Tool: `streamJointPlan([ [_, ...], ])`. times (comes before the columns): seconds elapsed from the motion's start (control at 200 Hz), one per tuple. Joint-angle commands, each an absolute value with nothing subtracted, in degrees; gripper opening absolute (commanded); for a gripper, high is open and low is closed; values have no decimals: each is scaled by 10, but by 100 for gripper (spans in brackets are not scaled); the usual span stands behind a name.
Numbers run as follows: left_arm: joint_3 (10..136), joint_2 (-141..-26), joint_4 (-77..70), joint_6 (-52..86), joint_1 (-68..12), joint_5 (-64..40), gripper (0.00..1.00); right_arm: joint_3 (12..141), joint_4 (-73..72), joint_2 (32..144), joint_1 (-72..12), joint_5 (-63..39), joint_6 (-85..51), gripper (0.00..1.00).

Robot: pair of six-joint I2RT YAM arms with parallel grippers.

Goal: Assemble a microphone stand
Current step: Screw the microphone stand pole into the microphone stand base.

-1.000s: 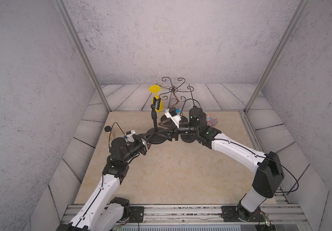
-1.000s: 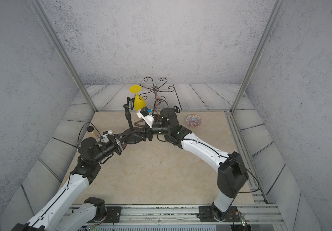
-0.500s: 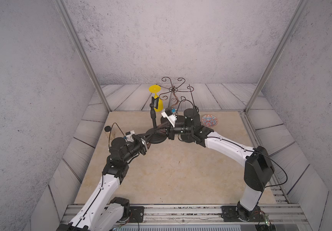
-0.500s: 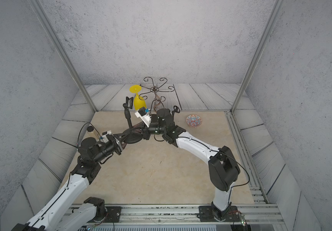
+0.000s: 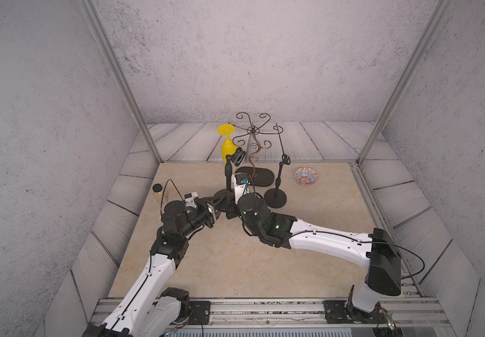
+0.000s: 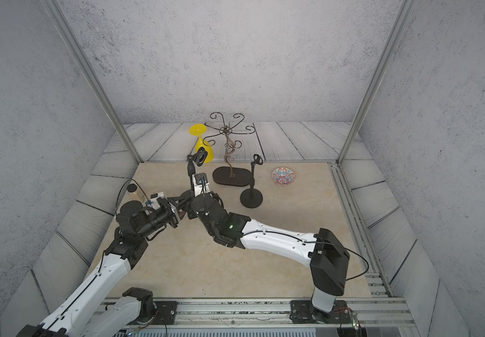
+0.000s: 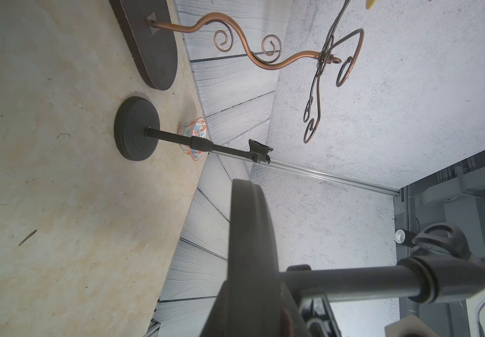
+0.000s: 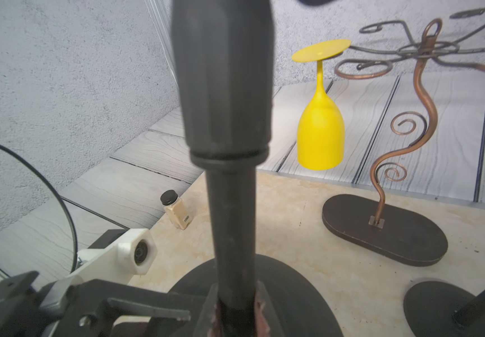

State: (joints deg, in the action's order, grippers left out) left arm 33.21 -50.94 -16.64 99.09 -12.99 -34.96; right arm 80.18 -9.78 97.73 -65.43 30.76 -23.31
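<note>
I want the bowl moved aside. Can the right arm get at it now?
Probably not yet: the right gripper is shut on the stand's pole, and the other stand is roughly between it and the bowl.

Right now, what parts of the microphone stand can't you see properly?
- Where the pole joins the base: the right gripper covers it in the right wrist view; too small to judge in both top views.
- The clip: cut off by the edge in the right wrist view.
- The spice jar label: too small to read in any view.
</note>
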Motion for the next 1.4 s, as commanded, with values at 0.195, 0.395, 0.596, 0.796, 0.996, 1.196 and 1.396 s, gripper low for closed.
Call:
streamJointPlan([
  [0.195, 350, -494, -247, 1000, -132, -365, 0, 678, -168, 854, -616, 165, -76, 99],
  [0.395, 353, -494, -247, 1001, -132, -367, 0, 648, -186, 831, -508, -144, -89, 99],
  [0.596, 357, -496, -248, 1000, -132, -367, 0, 736, -111, 881, -459, -341, -44, 99],
  [0.796, 359, -497, -247, 1000, -132, -367, 0, 822, -68, 943, -451, -396, -21, 95],
  [0.996, 359, -497, -247, 1000, -132, -367, 0, 870, -74, 991, -446, -391, -50, 74],
  [1.196, 360, -496, -247, 1001, -132, -367, 0, 898, -95, 1025, -446, -385, -106, 33],
  [1.396, 359, -494, -246, 1001, -131, -365, 0, 823, -163, 993, -470, -215, -214, 0],
])
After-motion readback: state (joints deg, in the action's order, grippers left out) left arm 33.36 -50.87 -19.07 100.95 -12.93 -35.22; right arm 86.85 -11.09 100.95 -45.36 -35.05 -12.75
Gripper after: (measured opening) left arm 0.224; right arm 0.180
